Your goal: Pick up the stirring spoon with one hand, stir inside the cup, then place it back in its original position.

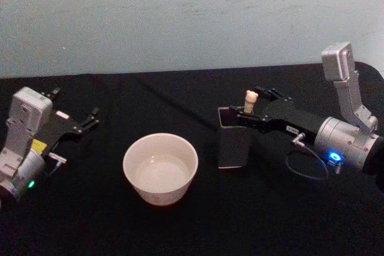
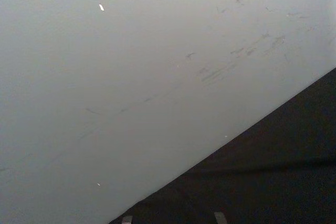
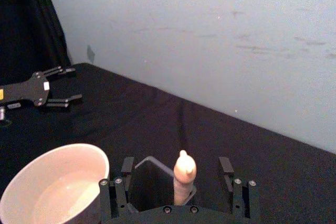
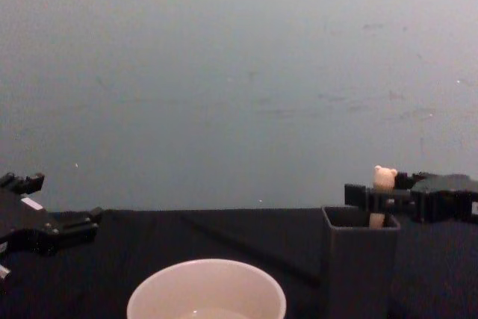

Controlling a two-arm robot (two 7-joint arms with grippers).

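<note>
Head view first: your right gripper (image 1: 255,101) reached in from the right and sat level over the dark grey holder (image 1: 233,145), its fingers spread to either side of the stirring spoon (image 1: 250,101), whose beige handle stood up out of the holder's far side. You could see the cup (image 1: 161,168) just left of the holder, nearer you, on the black table (image 1: 180,226). Your left gripper (image 1: 75,115) rested far left, well apart from the cup, fingers parted and holding nothing.

Left wrist view gave you the pale wall (image 2: 131,77) and a corner of the table.

Right wrist view showed the spoon's handle (image 3: 184,177) upright between the two open fingers (image 3: 226,167), with a gap on both sides (no contact that you could make out). The holder (image 3: 149,182) sat below, the cup (image 3: 55,184) beside it, and the left gripper (image 3: 55,85) lay farther off.

Chest view put the bear head (image 4: 385,178) above the holder's rim (image 4: 360,225), level with the right gripper (image 4: 381,198), and the cup (image 4: 207,290) to the left.
</note>
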